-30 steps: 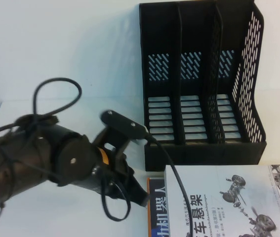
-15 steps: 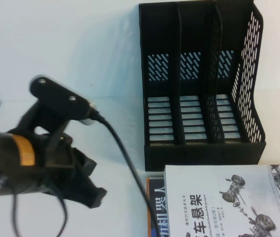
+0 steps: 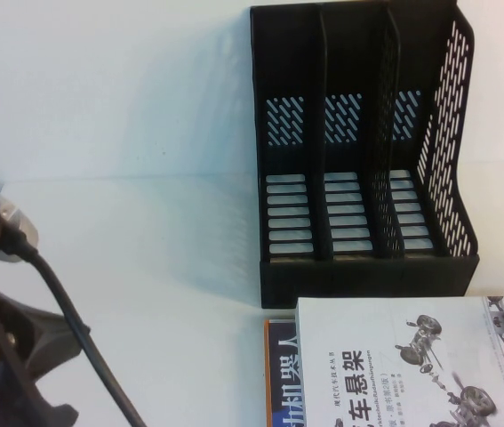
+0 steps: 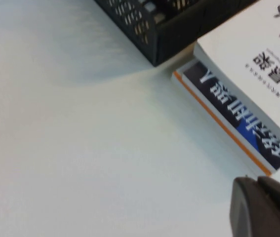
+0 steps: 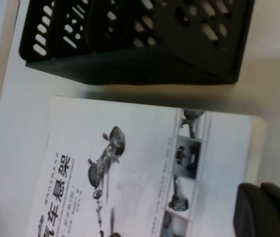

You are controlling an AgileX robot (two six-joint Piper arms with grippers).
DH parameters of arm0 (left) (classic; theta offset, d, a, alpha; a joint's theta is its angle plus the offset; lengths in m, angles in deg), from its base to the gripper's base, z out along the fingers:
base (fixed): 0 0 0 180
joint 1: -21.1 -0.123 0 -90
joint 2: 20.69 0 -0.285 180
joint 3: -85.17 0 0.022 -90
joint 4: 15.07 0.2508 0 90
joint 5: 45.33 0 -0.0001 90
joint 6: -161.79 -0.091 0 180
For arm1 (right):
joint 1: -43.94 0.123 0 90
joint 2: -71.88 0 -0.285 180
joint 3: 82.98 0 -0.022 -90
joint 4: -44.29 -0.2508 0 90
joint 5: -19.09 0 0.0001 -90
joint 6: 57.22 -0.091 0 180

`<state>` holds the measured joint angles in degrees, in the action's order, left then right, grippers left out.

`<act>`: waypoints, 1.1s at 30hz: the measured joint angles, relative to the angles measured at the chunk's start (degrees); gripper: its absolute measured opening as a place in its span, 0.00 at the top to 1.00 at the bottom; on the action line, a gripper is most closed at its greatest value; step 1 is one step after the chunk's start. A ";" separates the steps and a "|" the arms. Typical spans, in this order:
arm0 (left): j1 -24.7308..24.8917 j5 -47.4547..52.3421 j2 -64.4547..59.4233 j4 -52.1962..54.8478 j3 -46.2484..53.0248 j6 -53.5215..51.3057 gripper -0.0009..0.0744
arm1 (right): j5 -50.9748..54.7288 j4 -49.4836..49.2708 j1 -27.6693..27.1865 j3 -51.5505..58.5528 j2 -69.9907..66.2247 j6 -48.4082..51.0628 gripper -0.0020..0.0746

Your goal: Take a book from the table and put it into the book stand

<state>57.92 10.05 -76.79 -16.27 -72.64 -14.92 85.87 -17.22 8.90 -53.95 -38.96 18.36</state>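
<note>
The white book with black characters and car-suspension pictures lies flat on the table, just in front of the black book stand. All three compartments of the stand hold nothing. In the left wrist view my left gripper is shut on nothing above bare table, near the corner of the stacked books, with the book further off. In the right wrist view my right gripper is shut and hovers over the book's edge, holding nothing. The stand lies beyond it.
A dark navy book with an orange edge lies under the white one, sticking out on its left side. My left arm and its cable fill the near left corner. A corner of the stand shows in the left wrist view.
My left arm has swung left and back from beside the books to the near left corner, mostly out of the high view. Books and stand have not moved.
</note>
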 joint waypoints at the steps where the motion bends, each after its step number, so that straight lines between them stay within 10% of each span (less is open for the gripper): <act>1: 0.00 0.67 0.10 0.00 0.00 0.00 0.99 | 0.02 0.71 0.00 -1.13 -1.41 -1.51 0.96; 26: 0.08 7.22 0.25 -0.58 0.00 0.16 0.99 | -0.56 4.68 -3.37 -2.89 -12.30 -11.70 0.97; 33: 0.08 5.55 0.25 -0.68 0.00 -0.37 0.99 | -0.44 4.65 2.47 -2.86 -6.14 -15.10 0.74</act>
<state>58.00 15.60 -76.54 -16.96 -72.64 -15.29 85.43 -12.56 11.37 -56.80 -45.10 3.26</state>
